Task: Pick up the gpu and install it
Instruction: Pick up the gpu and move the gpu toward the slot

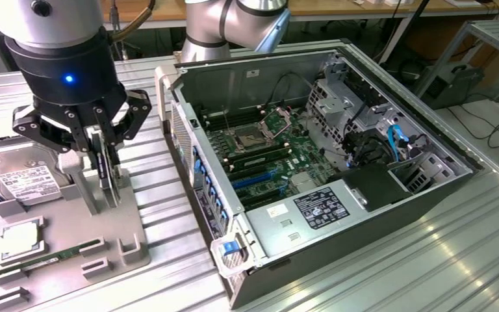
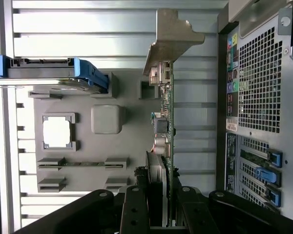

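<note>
Gripper (image 1: 101,159) clamped on the gpu (image 1: 109,185), one finger against each face of the card. Card stands upright on edge over the grey fixture tray (image 1: 102,240) (whether seated in its holder or just clear of it cannot be told), with its silver bracket (image 2: 173,36) at the end away from the fingers. Open computer case (image 1: 232,75) sits just beside the tray, toward the exterior view's right.

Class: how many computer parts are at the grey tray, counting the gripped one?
4: hard drive at the tray's far end, processor chip in the middle, memory stick nearest the camera, gpu upright in the gripper.
</note>
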Robot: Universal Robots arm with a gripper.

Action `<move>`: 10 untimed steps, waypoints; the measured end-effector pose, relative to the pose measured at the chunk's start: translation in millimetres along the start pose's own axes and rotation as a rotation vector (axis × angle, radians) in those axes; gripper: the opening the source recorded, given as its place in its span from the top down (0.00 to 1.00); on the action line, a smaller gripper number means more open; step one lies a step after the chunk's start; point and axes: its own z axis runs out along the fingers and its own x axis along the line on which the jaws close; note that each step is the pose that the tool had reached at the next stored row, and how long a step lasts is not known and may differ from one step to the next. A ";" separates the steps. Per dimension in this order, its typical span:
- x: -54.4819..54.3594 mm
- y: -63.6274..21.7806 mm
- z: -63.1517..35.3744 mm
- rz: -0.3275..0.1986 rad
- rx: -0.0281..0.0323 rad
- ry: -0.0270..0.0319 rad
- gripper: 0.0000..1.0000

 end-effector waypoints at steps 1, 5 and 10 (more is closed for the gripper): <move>0.0 0.0 -2.2 0.000 0.0001 0.0001 0.73; -0.1 0.2 -11.1 0.000 0.0001 0.0000 0.73; -0.2 0.3 -21.3 0.000 0.0001 0.0001 0.73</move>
